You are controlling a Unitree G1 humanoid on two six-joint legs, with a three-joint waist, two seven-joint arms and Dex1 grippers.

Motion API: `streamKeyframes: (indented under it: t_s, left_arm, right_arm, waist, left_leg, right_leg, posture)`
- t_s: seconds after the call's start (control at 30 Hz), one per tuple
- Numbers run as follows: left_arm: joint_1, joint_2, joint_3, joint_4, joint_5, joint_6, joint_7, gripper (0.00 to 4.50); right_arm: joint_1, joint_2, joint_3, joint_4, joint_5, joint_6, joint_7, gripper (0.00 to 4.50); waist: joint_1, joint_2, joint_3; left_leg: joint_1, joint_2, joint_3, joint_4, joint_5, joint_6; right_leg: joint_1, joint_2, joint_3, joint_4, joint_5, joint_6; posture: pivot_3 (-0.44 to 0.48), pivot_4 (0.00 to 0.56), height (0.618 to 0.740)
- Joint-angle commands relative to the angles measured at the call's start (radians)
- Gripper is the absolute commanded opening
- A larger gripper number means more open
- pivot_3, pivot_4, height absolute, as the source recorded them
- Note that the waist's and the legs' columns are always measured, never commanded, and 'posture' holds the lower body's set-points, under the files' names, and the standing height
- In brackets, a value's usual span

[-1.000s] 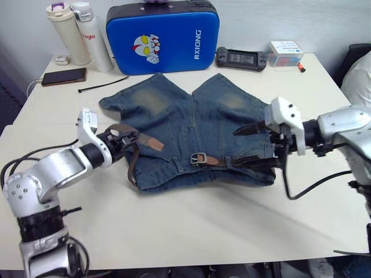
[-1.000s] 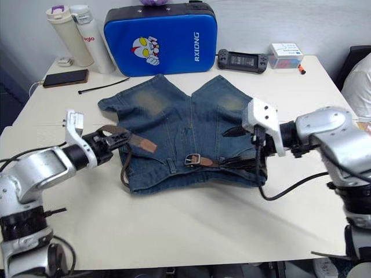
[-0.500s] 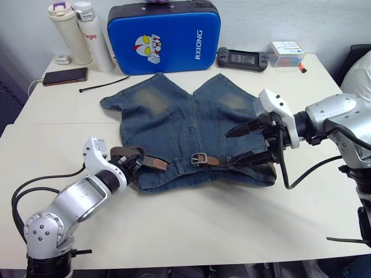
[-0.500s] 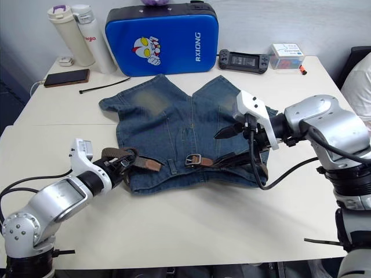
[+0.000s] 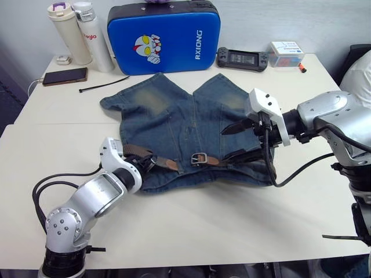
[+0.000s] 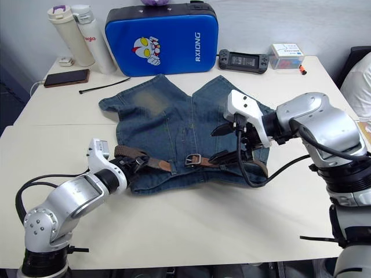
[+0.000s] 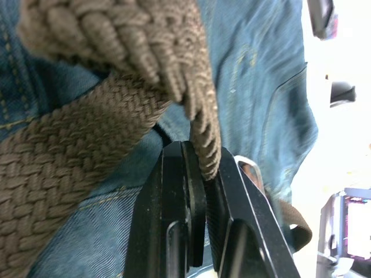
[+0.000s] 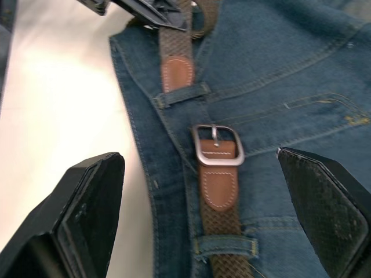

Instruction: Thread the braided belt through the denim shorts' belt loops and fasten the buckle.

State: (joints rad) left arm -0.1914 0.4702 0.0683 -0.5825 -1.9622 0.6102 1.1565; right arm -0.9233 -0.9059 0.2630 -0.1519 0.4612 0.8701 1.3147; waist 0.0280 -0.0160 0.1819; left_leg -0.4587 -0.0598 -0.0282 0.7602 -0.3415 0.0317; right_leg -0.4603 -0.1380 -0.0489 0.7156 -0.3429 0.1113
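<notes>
The counter (image 5: 191, 231) is carrying the whole job. The denim shorts (image 5: 191, 124) are lying flat near its middle, legs pointing toward the blue case (image 5: 162, 36) at the far edge and waistband facing the robot, which is putting the belt loops (image 8: 181, 94) within reach of both arms.

The braided belt (image 8: 217, 243) is lying along that waistband. Its right-hand length is running under a loop and ending at the buckle (image 8: 217, 145), which is resting face up on the denim near the fly, unfastened. The tan leather tip (image 8: 177, 72) is lying just beside a loop a little to the left of the buckle, aimed at it; the tip is not yet reaching the frame.

The left claw (image 5: 145, 164) is pinching the belt behind that tip, its fingers closed tight on the weave, as the left wrist view is showing. This grip is likely serving to steer the free end along the waistband toward the buckle.

The right claw (image 5: 235, 142) is hovering over the right side of the waistband, spread wide and holding nothing. Judging from its position, it is standing ready to steady the buckle end while the tip is being fed in.
</notes>
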Motion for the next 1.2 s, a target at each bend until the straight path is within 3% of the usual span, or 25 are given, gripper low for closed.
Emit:
streamKeyframes:
  t_s: [0.03, 0.2, 0.37, 0.47, 0.8, 1.2]
  left_arm:
    - [-0.014, 0.007, -0.004, -0.022, -0.010, -0.003, 0.005, 0.00]
    - [0.038, -0.011, 0.014, -0.003, -0.010, -0.020, -0.014, 0.00]
    - [0.057, -0.135, -0.054, 0.036, -0.010, -0.094, 0.002, 0.00]
    - [0.054, -0.153, -0.077, 0.052, -0.005, -0.110, 0.007, 0.00]
    - [0.029, -0.138, -0.119, 0.075, 0.110, -0.110, 0.013, 0.00]
    - [-0.034, -0.096, -0.147, 0.016, 0.206, -0.093, 0.109, 0.00]
  right_arm:
    - [0.008, -0.026, -0.052, -0.023, -0.002, -0.023, -0.003, 4.46]
    - [0.021, -0.024, -0.063, -0.025, -0.001, -0.035, -0.014, 4.46]
    - [0.017, -0.015, -0.082, -0.040, 0.016, -0.024, -0.028, 4.46]
    - [0.022, -0.018, -0.087, -0.042, 0.018, -0.024, -0.031, 4.46]
    - [0.035, -0.028, -0.099, -0.047, 0.017, -0.028, -0.035, 4.46]
    - [0.019, -0.006, -0.091, -0.049, 0.019, -0.007, -0.052, 4.46]
  waist:
    - [0.000, 0.000, 0.000]
    - [-0.001, 0.000, 0.000]
    - [0.006, 0.000, 0.000]
    - [0.008, 0.000, 0.000]
    - [0.014, 0.000, 0.000]
    - [0.018, 0.000, 0.000]
  left_leg:
    - [0.000, 0.000, 0.000, 0.000, 0.000, 0.000]
    - [0.000, 0.000, 0.000, 0.000, 0.000, 0.000]
    - [0.000, 0.000, 0.000, 0.000, 0.000, 0.000]
    - [0.000, -0.001, 0.000, 0.001, 0.000, 0.000]
    - [0.000, -0.001, 0.000, 0.001, 0.000, 0.000]
    - [0.000, 0.000, 0.000, 0.000, 0.000, 0.000]
  right_leg:
    - [0.000, 0.000, 0.000, 0.000, 0.000, 0.000]
    - [0.000, 0.000, 0.000, 0.000, 0.000, 0.000]
    - [0.000, 0.000, 0.000, 0.000, 0.000, 0.000]
    - [0.001, -0.001, 0.000, 0.000, 0.000, 0.000]
    - [0.001, 0.000, 0.000, 0.000, 0.000, 0.000]
    - [0.001, 0.000, 0.000, 0.000, 0.000, 0.000]
  posture:
    - [0.000, 0.150, 0.664]
    - [0.000, 0.150, 0.664]
    - [0.000, 0.150, 0.664]
    - [0.000, 0.150, 0.664]
    - [0.000, 0.150, 0.664]
    - [0.000, 0.150, 0.664]
